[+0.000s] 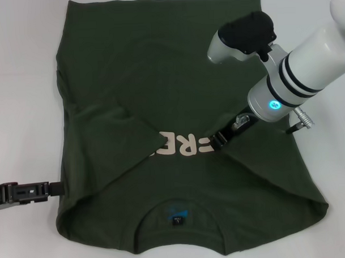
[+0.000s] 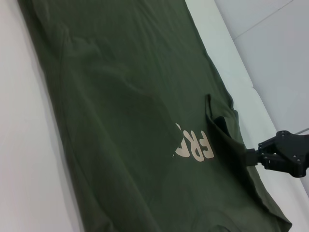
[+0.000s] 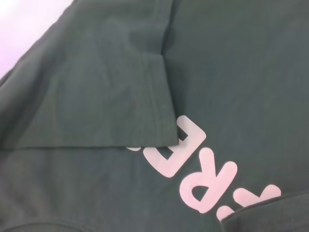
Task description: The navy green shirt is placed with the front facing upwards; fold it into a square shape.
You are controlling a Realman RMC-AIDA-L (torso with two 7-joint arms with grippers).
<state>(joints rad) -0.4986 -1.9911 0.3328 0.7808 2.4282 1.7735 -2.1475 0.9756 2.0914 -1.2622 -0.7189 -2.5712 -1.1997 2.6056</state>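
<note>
A dark olive-green T-shirt covers most of the white table, front side up, with its collar toward the robot and its bottom hem at the far edge. Both short sleeves are folded inward over the chest. The left sleeve lies flat as a wedge whose hemmed corner covers the end of the cream chest lettering, so only part of the word shows. The right sleeve reaches in from the other side, its tip at the opposite end of the letters. The cloth is matte, with soft creases running diagonally from the shoulders. Inside the ribbed round collar sits a small blue neck label.

The right gripper is over the middle of the shirt, its dark fingers pinched on the tip of the right sleeve, right beside the lettering. The white right arm slants in from the far right above the cloth.

The left gripper hovers at the shirt's left edge near the shoulder, not touching the cloth; whether its fingers are apart or closed cannot be told.
</note>
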